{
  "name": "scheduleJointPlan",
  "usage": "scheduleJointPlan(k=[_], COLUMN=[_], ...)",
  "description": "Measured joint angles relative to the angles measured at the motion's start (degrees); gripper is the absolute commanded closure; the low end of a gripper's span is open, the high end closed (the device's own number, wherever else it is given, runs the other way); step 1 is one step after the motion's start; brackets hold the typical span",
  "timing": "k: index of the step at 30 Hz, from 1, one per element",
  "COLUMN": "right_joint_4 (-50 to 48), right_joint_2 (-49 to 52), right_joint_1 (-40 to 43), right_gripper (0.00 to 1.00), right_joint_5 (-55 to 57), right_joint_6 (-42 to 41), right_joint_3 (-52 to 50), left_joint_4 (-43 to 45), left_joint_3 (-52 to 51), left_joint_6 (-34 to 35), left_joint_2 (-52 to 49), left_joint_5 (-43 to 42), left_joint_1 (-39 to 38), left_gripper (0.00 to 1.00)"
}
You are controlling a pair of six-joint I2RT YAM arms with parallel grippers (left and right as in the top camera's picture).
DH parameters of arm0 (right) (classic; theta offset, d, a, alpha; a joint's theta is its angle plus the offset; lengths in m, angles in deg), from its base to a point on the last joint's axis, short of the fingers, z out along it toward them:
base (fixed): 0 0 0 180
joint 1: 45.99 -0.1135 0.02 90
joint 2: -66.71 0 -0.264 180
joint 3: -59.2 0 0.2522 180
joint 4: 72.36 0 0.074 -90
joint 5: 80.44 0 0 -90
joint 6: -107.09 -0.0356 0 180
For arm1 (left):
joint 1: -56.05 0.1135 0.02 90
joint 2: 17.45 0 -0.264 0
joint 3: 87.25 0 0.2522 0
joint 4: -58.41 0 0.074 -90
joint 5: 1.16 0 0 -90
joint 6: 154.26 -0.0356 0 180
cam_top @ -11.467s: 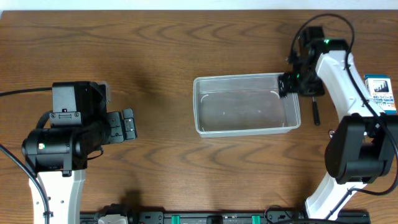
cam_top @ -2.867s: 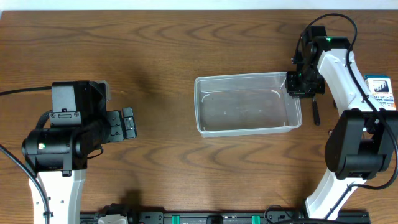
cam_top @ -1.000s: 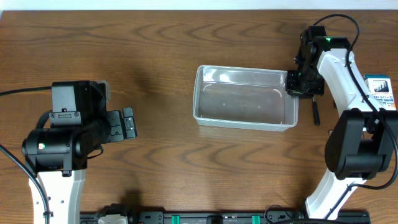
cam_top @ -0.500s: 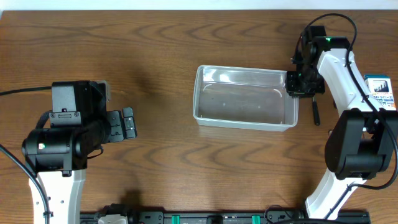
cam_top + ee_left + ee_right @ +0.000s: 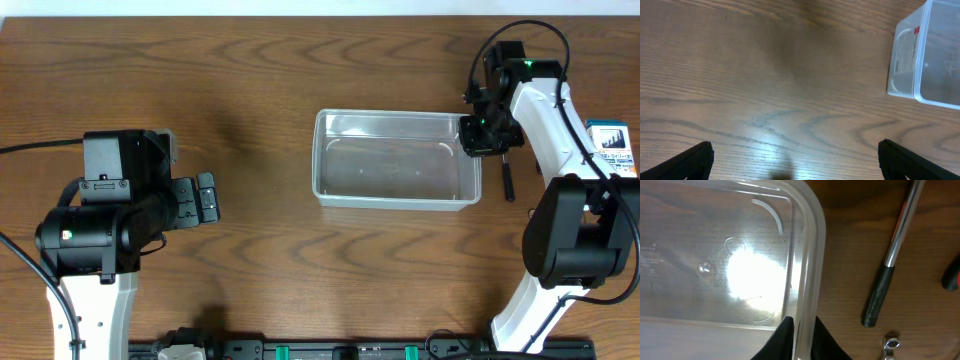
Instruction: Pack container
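Rim of the container (image 5: 810,255) sits clamped in my right gripper (image 5: 802,342). I am grasping the tub by its short end wall, one finger inside and one outside.

Just outside that grip and apart from the wall, a black-handled tool (image 5: 888,267) with a metal shaft lies on the table (image 5: 850,255). A small metal piece (image 5: 890,343) lies near its handle end, and something red (image 5: 952,275) shows at the edge of my wrist view, so that side is crowded. A blue box (image 5: 610,145) stands farther out the same way.

On the inner side of my grip the tub stands mouth up, and its floor is clear enough to show the wood grain beneath. Its long axis runs straight away from my right fingers toward my left arm, crosswise on the table. From above, its long sides look about parallel to the table's far edge.

Past its far short end comes a wide stretch of open wood, roomy for moving. Then comes my left gripper (image 5: 205,197), well apart from the container, its fingers spread wide with nothing between them.
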Motion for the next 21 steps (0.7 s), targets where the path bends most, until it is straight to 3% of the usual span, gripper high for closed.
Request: scheduleJointPlan(k=[12,21], right_joint_4=[-0.02,0.00], right_joint_2=[0.00,0.00], right_joint_1=[0.00,0.00], right_gripper=[0.84,0.86], right_joint_5=[0.50,0.66], right_joint_6=[1.53,-0.61], right_joint_3=[0.00,0.00], left_joint_4=[0.00,0.00], left_joint_3=[0.00,0.00], left_joint_6=[0.00,0.00], left_joint_2=[0.00,0.00], left_joint_5=[0.00,-0.02], left_joint_1=[0.00,0.00], left_gripper=[0.02,0.02])
